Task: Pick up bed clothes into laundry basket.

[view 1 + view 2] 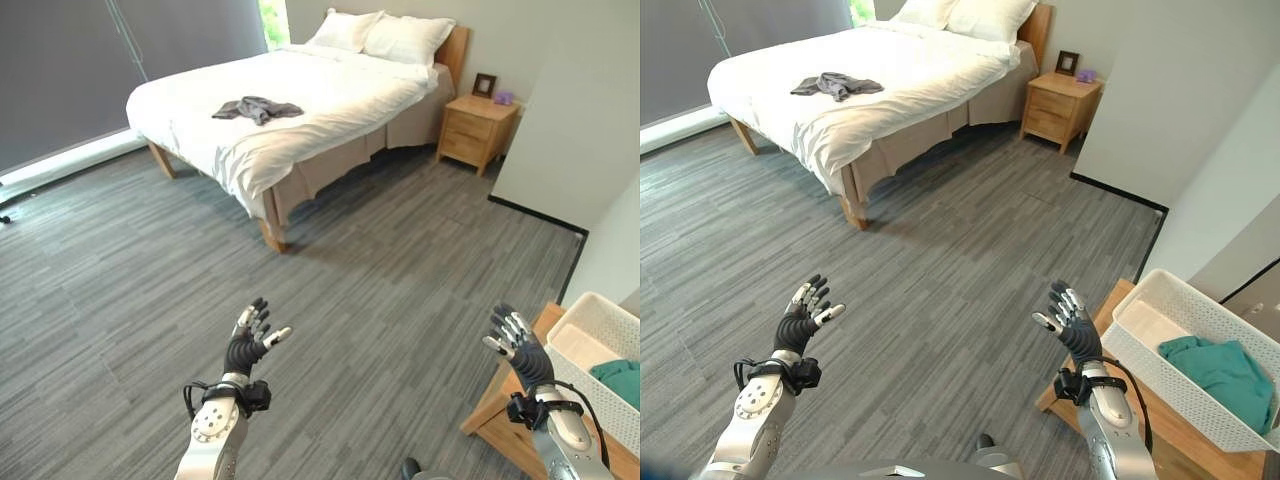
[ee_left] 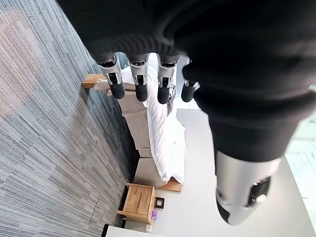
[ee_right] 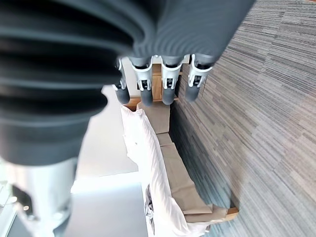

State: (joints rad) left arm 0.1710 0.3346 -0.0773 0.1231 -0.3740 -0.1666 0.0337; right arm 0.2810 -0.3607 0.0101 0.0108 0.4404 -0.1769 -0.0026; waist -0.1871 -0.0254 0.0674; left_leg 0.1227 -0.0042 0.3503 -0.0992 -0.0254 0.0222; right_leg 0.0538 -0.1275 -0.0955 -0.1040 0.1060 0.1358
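Left eye view: the left hand [image 1: 246,348] is seen raised over the grey plank floor [image 1: 150,300], its fingers [image 1: 259,316] spread straight and nothing held. The right hand [image 1: 1077,331] is raised likewise on the robot's right, fingers extended and empty; this is confirmed in both wrist views, where the dark-tipped fingers [image 2: 140,91] are shown straight. Just beside the right hand, a white laundry basket [image 1: 1160,380] is placed on a low wooden counter [image 1: 1185,440]; a teal garment [image 1: 1220,368] is lying inside it. Well apart, across the floor, a bed [image 1: 300,110] with white bedding is located. A dark grey garment [image 1: 257,108] is lying crumpled on top of the bedding, toward the foot end. Two white pillows [image 1: 385,35] are set at the headboard. A wooden nightstand [image 1: 477,130] is positioned beside the bed, with a small picture frame [image 1: 485,84] on it.
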